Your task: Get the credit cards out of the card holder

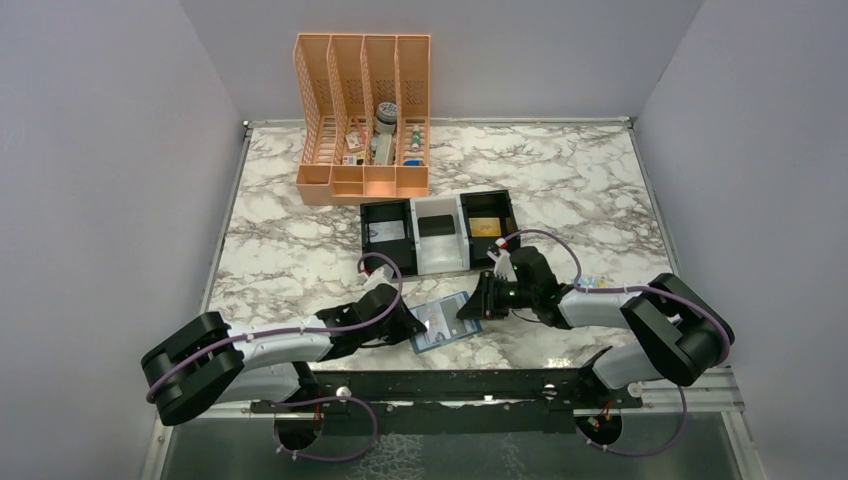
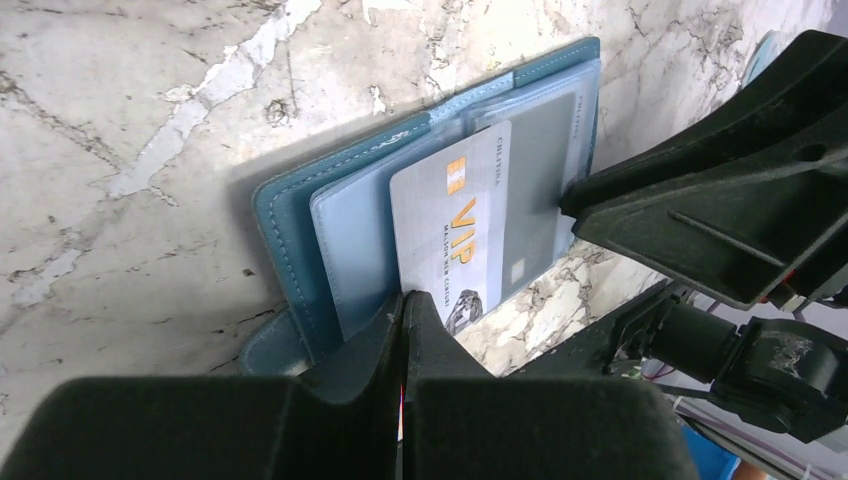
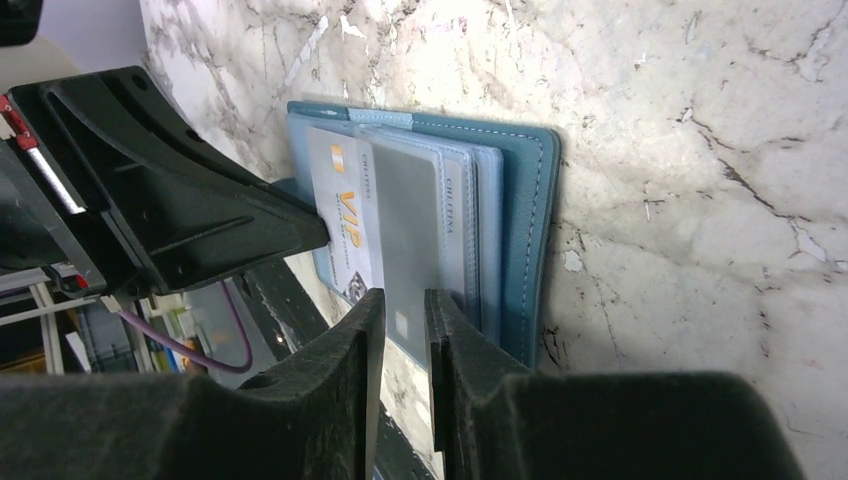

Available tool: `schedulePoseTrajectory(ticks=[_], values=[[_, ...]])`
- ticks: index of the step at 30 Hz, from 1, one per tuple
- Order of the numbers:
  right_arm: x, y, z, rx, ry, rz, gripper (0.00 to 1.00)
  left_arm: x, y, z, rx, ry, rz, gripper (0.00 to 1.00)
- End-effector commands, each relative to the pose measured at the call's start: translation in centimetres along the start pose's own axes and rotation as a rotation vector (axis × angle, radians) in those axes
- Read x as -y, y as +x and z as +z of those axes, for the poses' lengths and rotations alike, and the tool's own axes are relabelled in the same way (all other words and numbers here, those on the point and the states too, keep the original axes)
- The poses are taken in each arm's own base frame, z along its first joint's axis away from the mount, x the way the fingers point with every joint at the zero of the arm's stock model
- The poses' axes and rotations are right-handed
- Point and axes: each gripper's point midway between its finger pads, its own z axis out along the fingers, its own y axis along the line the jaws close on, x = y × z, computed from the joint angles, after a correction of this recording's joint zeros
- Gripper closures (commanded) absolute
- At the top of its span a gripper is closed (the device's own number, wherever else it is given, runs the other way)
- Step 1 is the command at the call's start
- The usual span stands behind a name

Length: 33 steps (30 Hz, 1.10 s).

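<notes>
Left gripper (image 2: 404, 305): fingers pressed together, pinching near corner of silver VIP card (image 2: 455, 225). Card juts partly out of clear sleeve of card holder (image 2: 285, 215), straight ahead of fingertips. Holder lies open, flat on marble table (image 2: 120, 120). Right gripper (image 3: 402, 310) faces it across holder: fingers narrowly apart, over holder's grey sleeve page. VIP card just beside its fingertips, on left gripper's side.

White marble-veined table (image 1: 300, 250), grey walls on three sides. Directly on it: orange four-slot file organizer (image 1: 363, 120) at upper centre; black-and-white three-compartment tray (image 1: 440, 269) at centre, just below the organizer; light-blue card holder (image 1: 445, 325) lying open at lower centre near the front edge; small pale packet (image 1: 592, 283) at right.
</notes>
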Motion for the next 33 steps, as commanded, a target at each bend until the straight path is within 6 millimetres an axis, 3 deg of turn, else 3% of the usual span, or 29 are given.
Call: schedulePoseTrajectory(ticks=[1,8,13,21,24,28,33], values=[[2.3,1.6,-0.6,-0.053,0.100,-0.007,0.76,-2.1,-0.2,0.0,0.022,-0.068,0.001,0.99],[-2.9,-1.0,-1.6,-0.023,-0.049,-0.151,0.72,-1.3,-0.4,0.0,0.024,-0.057,0.025,0.99],[-5.4,-0.5,-0.8,-0.082,-0.109,-0.209,0.68,-0.9,-0.4,0.0,0.026,-0.022,0.029,0.98],[-1.9,0.3,1.5,-0.141,0.056,-0.121,0.66,0.4,-0.6,0.0,0.022,0.020,0.062,0.93],[-0.2,1.1,1.5,-0.160,0.110,-0.108,0.66,0.7,-0.6,0.0,0.022,0.044,0.058,0.85],[0.6,2.6,1.6,-0.186,0.094,-0.067,0.66,1.5,-0.6,0.1,0.018,0.107,0.040,0.69],[1.3,3.0,1.6,-0.166,0.112,-0.032,0.66,2.4,-0.4,0.5,-0.008,0.137,0.046,0.66]])
